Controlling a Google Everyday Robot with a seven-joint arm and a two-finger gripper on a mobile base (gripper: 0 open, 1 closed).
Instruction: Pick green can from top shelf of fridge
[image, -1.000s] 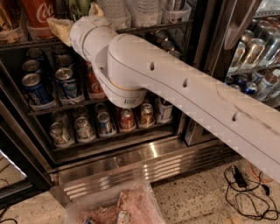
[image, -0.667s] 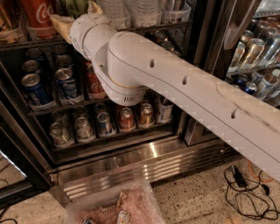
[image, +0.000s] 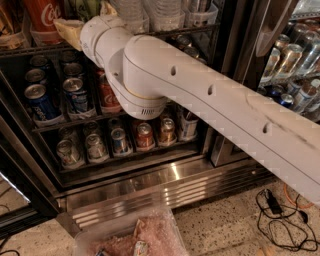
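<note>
The fridge (image: 150, 186) stands open with dark wire racks and a ribbed steel base. My white arm reaches from the lower right up to the top shelf (image: 30, 51). A green can (image: 82, 8) with streaked sides shows at the upper edge of the view, its lid cut off. My gripper (image: 75, 25) is at the can, just right of the big red Coca-Cola can (image: 42, 12). The wrist covers the can's lower part.
Clear plastic cups (image: 165, 11) stand right of the arm on the top shelf. Blue Pepsi cans (image: 41, 102) and small soda cans (image: 120, 141) fill the lower racks. A second cooler (image: 295, 60) is at right. Cables (image: 280, 210) and a plastic bin (image: 135, 235) lie on the floor.
The wrist and gripper have barely moved. Nothing else has moved.
</note>
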